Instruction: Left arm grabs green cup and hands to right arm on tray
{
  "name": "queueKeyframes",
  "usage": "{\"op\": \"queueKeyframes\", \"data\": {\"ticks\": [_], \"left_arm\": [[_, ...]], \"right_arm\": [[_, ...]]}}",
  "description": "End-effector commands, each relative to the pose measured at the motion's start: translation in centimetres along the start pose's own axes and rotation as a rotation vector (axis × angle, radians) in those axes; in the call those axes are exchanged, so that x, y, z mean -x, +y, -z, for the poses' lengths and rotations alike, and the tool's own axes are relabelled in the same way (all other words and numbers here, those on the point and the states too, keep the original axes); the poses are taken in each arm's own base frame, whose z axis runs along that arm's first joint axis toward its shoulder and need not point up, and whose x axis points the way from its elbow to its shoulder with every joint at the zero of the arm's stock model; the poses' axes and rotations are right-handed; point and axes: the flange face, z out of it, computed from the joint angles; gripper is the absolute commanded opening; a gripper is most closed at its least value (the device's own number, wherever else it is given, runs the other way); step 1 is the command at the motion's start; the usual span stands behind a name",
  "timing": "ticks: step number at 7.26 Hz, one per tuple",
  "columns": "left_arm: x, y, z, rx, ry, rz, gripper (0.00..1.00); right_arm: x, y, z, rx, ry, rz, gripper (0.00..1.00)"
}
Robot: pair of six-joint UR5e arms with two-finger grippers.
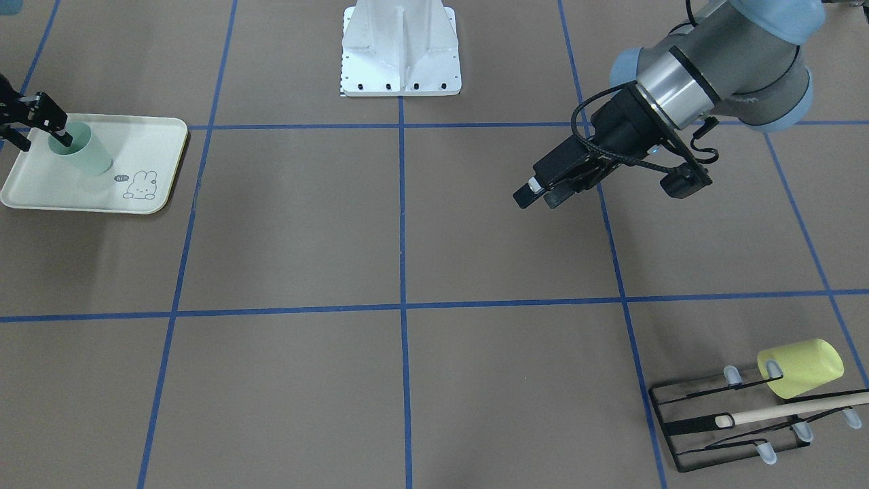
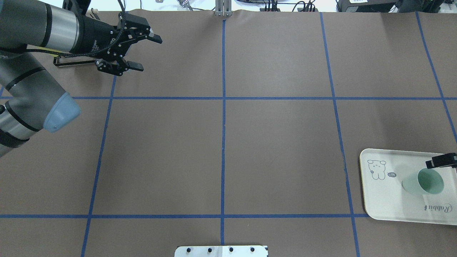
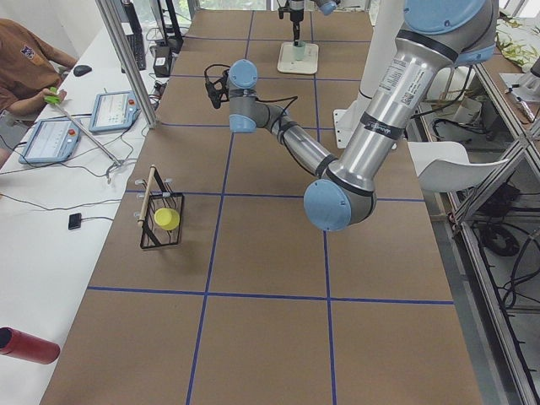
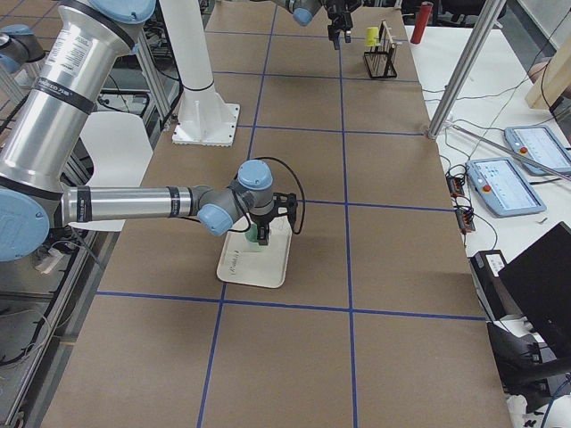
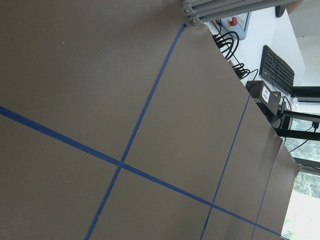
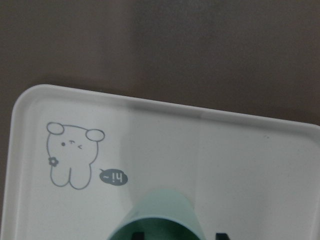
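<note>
Closest in the front-facing view, a wire rack (image 1: 730, 424) with a yellow-green cup (image 1: 801, 367) on a peg sits untouched. Further back, the left gripper (image 1: 543, 193) hovers empty, jaws spread, well clear of everything. Over at the tray (image 1: 153, 159), the green cup (image 1: 83, 156) sits tilted on the tray floor with the right gripper (image 1: 51, 132) letting go of its rim, one finger inside. Looks like the placing step; next it probably just needs to lift straight out without tipping the cup.
</note>
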Motion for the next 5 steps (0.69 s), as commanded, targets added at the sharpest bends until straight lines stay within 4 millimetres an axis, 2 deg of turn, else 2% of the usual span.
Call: {"op": "queueKeyframes", "data": {"ticks": [1,2,3,4,5], "left_arm": [[0.4,-2.3,2.8,-0.041,-0.056,-0.143,1.0],[4.2,-4.0,4.7,-0.068,-0.116,-0.277,1.0],[8.1,-6.4,7.0,-0.097,-0.211,-0.399,1.0],[10.5,-9.1,8.8,-0.114,-0.324,-0.502,1.0],[13.9,-12.4,12.4,-0.112,-0.452,-0.624,1.0]], "right_arm": [[-1.0,-3.6,5.7,-0.118,-0.087,-0.066,1.0],[-0.5,-5.4,6.0,-0.127,-0.087,-0.079,1.0],[0.7,-8.3,6.7,-0.128,-0.071,-0.107,1.0],[0.3,-10.4,7.4,-0.133,-0.036,-0.077,1.0],[-0.5,-12.9,9.0,-0.126,0.007,-0.007,1.0]]}}
